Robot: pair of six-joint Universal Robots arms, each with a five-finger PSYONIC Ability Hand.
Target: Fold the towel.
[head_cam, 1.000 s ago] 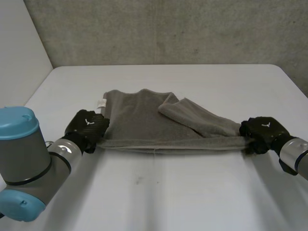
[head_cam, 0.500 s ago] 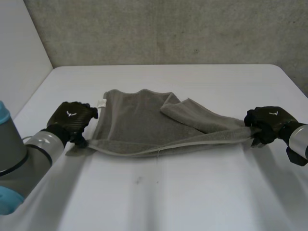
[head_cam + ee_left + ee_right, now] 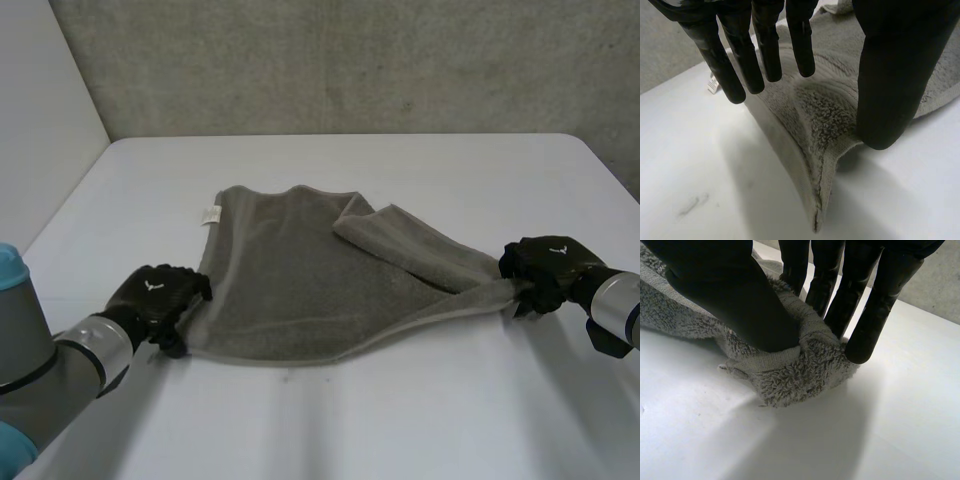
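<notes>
A grey towel (image 3: 290, 280) lies spread on the white table (image 3: 400, 410), with one flap folded over its right part. My left hand (image 3: 155, 297) is at the towel's near-left corner. In the left wrist view its fingers (image 3: 765, 55) are straight and apart from the thumb, and the towel's corner (image 3: 825, 120) stands in a ridge under the palm, unpinched. My right hand (image 3: 545, 265) is at the towel's right corner. In the right wrist view, thumb and fingers (image 3: 835, 290) pinch that bunched corner (image 3: 790, 370), which rests on the table.
A white label (image 3: 211, 214) sits at the towel's far-left corner. A concrete wall (image 3: 350, 60) rises behind the table's far edge. A pale panel (image 3: 40, 120) borders the table's left side.
My left hand opened and let go of the near-left corner, and moved down toward the table. The towel's near edge dropped and spread flat. My right hand kept its grip.
</notes>
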